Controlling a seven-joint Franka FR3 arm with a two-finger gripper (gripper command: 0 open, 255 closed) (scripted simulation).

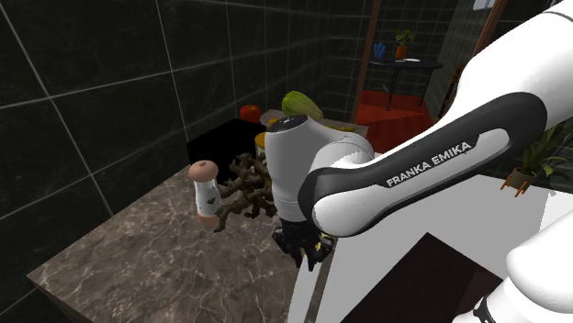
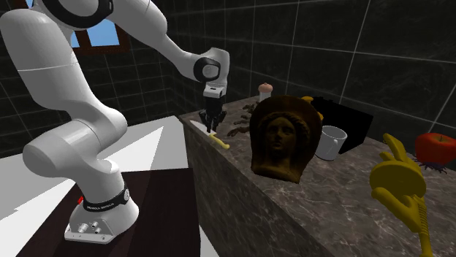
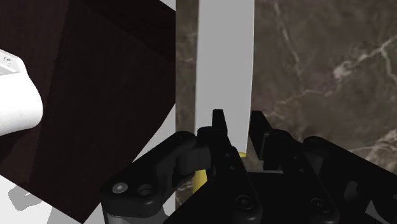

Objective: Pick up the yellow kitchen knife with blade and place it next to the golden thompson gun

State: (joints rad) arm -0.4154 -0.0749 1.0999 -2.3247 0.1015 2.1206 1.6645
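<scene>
Nearest the second exterior camera, one yellow hand-shaped object [image 2: 398,182] on a stem is seen at the near end of the counter [image 2: 329,208]. Behind it are counted one red round fruit [image 2: 436,146], one white mug [image 2: 330,142], one black box [image 2: 345,120], one dark brown bust [image 2: 281,137] of a woman's head and one pale grinder-like piece [image 2: 265,90] with a rounded cap. One dark, gnarled, branch-like object [image 1: 243,188] is found just beside that piece. The counter is drawn as brown veined marble.

One arm [image 1: 413,174], glossy white with dark joints, is bent over the counter's edge, and its gripper [image 2: 212,125] is pointed straight down there. One knife [image 2: 219,141] is laid flat along that edge, directly under the gripper. Its handle [image 3: 200,179] is yellow and its blade [image 3: 222,70] is long, plain and pale grey. Whether the gripper is closed on the knife cannot be told.
</scene>
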